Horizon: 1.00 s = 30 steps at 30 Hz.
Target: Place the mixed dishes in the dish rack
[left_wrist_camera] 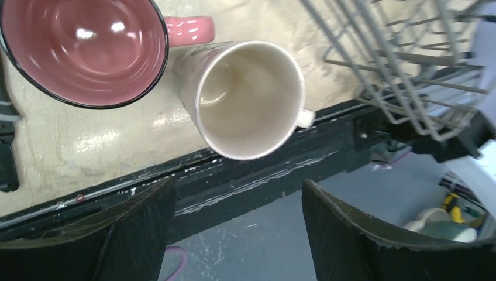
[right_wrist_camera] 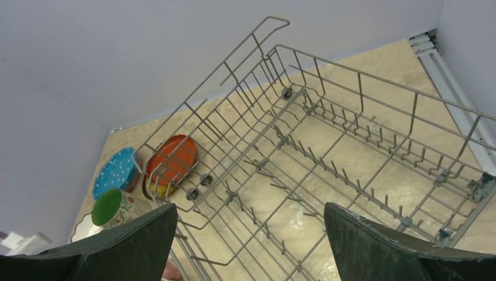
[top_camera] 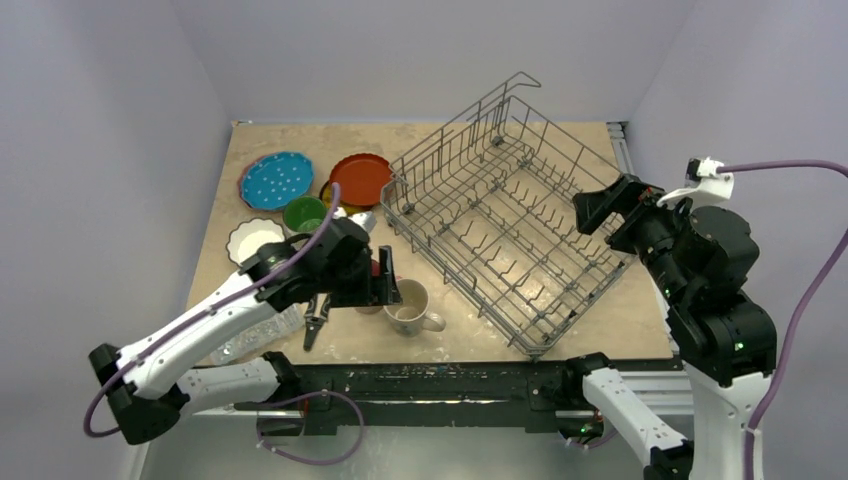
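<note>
Blue with white dots, one plate [top_camera: 276, 180] lay at the far left of the counter [top_camera: 460, 340], with a white fluted bowl [top_camera: 253, 240] nearer the arms and a red-orange plate [top_camera: 360, 178] to the right of the blue one. None of these was loaded. Just right of them the left hand [top_camera: 385, 287] hung low over the counter, its fingers [left_wrist_camera: 134, 234] spread apart with nothing between them. A maroon mug [left_wrist_camera: 82, 50] stood almost under that hand. The cream mug [top_camera: 413, 308] stood just beside the maroon one, to the hand's right and slightly nearer the counter's front edge. It was upright, long axis vertical and mouth up, its handle pointing right toward the dish rack [top_camera: 440, 262]. The rack sat further right, slanted across the counter, and looked empty. At its right side the right hand [top_camera: 600, 208] hovered with jaws wide, holding nothing, and the whole rack lay between it and every dish. The left arm looked plainly the nearer to the cream mug, so the coming grasp probably turned on shifting that hand a little right and down over the rim
</note>
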Each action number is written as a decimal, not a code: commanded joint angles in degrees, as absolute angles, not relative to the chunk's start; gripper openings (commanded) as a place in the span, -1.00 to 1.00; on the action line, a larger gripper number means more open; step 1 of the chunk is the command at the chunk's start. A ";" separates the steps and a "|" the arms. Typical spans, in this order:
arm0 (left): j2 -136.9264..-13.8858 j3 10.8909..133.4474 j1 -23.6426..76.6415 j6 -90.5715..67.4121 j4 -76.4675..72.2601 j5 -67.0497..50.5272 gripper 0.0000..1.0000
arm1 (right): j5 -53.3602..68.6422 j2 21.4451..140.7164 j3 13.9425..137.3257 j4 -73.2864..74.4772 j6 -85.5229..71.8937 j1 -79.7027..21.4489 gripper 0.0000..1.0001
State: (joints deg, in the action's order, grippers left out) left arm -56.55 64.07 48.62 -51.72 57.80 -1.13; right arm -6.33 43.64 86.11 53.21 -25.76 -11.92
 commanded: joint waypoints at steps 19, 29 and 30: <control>-76.08 61.94 52.03 -57.41 53.76 7.41 -0.08 | -2.19 43.29 84.06 55.20 -28.64 -11.62 0.96; -83.68 63.64 55.04 -57.60 57.09 8.32 -0.53 | -1.18 43.42 81.89 56.24 -28.40 -11.69 0.96; -83.89 63.82 55.17 -57.51 57.59 8.46 -0.59 | -1.03 43.42 81.69 56.25 -28.52 -11.69 0.96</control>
